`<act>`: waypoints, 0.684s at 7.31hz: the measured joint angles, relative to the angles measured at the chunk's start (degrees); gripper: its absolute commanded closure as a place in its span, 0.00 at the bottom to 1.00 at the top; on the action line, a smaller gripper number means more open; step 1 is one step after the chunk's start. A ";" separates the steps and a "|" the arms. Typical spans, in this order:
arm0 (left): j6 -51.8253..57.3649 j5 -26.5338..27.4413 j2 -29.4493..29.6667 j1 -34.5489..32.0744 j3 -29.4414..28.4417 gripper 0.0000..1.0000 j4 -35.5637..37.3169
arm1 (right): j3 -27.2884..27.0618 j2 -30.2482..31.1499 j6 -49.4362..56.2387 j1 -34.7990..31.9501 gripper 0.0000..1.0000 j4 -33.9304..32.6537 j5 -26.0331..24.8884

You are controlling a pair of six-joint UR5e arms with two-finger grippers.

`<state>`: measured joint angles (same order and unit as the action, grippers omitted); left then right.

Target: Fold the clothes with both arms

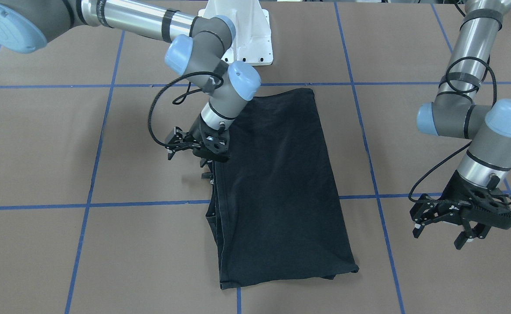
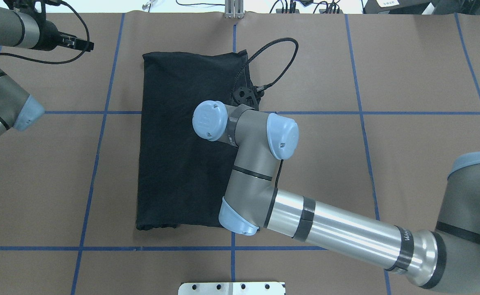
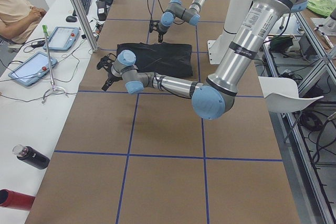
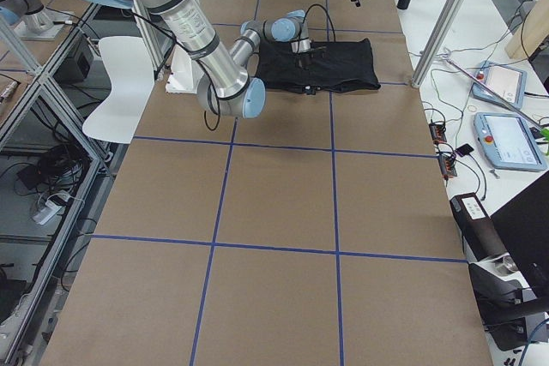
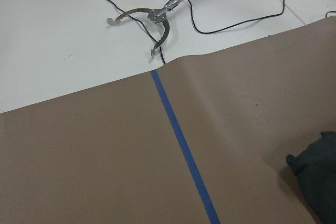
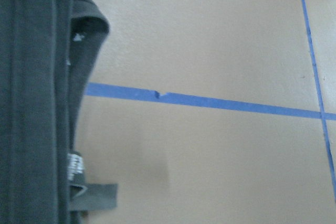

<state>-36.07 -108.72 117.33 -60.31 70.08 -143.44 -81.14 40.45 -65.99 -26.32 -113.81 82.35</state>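
The right gripper [image 1: 206,170] meets the black T-shirt [image 1: 277,183] at its edge; it is open, not gripping. A white tag [image 6: 76,165] beside it is unreadable. The left gripper [image 1: 443,235] hangs spread, empty.

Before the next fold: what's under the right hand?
The folded edge of the black T-shirt, on brown paper. The right hand is open, not gripping.

**Right arm low at the shirt, left arm off to the side**

The right arm [image 2: 326,229] reached across the shirt [image 1: 281,183]. Its wrist bent downward, setting the right gripper [image 1: 206,168] at the shirt's long edge; its fingers were parted. The left arm [image 1: 469,87] hung well clear of the shirt's opposite side, the left gripper [image 1: 442,235] angled down with fingers spread apart.
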 measured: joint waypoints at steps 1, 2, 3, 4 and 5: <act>0.02 0.00 0.00 0.01 -0.02 0.00 0.00 | -2.52 1.46 0.08 -0.06 0.00 -0.04 0.04; 0.01 0.00 0.00 0.01 -0.03 0.00 0.00 | -4.46 1.28 -0.03 -0.18 0.00 0.19 0.53; -0.32 0.00 0.00 0.01 0.17 0.00 0.00 | -7.34 0.69 -0.40 -0.36 0.00 0.48 1.80; -2.02 -0.02 0.00 0.01 0.98 0.00 0.04 | -12.34 0.90 -1.13 -0.63 0.00 0.62 3.61; -5.53 -0.16 -0.08 0.22 2.58 0.00 0.22 | -18.44 2.34 -2.63 -0.86 0.00 0.69 5.14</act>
<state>-41.59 -108.88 117.25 -60.09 72.66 -143.22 -99.57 42.79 -68.62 -27.17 -113.12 87.50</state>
